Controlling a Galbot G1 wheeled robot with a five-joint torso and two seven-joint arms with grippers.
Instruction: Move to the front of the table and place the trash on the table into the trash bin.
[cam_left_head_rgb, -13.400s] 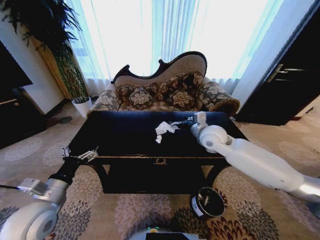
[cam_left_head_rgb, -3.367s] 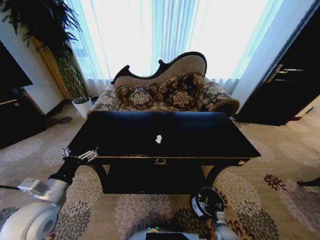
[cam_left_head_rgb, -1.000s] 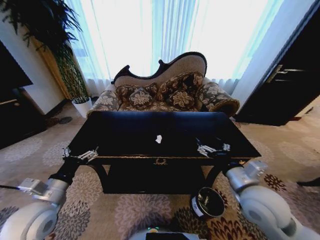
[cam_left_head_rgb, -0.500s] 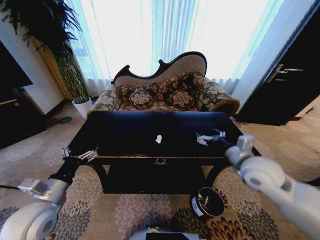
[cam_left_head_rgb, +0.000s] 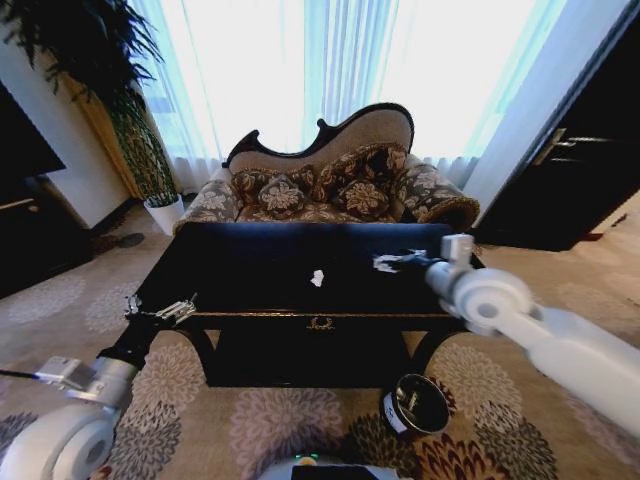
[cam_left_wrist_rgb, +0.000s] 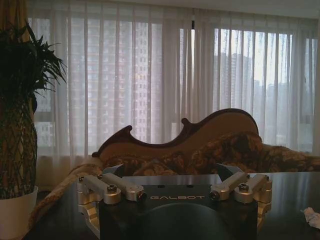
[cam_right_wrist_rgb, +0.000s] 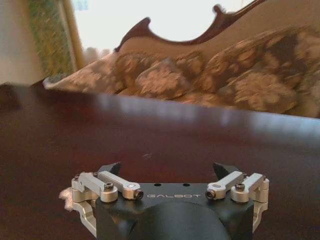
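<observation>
Right end effector (cam_left_head_rgb: 392, 263), fingers spread, has advanced over table (cam_left_head_rgb: 250, 280); one scrap (cam_left_head_rgb: 317, 278) remains.

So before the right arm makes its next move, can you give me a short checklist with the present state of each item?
1. Right gripper open, holding nothing: ok.
2. Right gripper over the glossy black wooden table: ok.
3. Small white tissue scrap lying free on the table, apart from the gripper: ok.
4. Small dark cylindrical trash bin upright on the carpet below the table front: ok.
5. Left gripper parked off the table's left front corner: ok.
6. Other trash remaining: cannot tell.
</observation>
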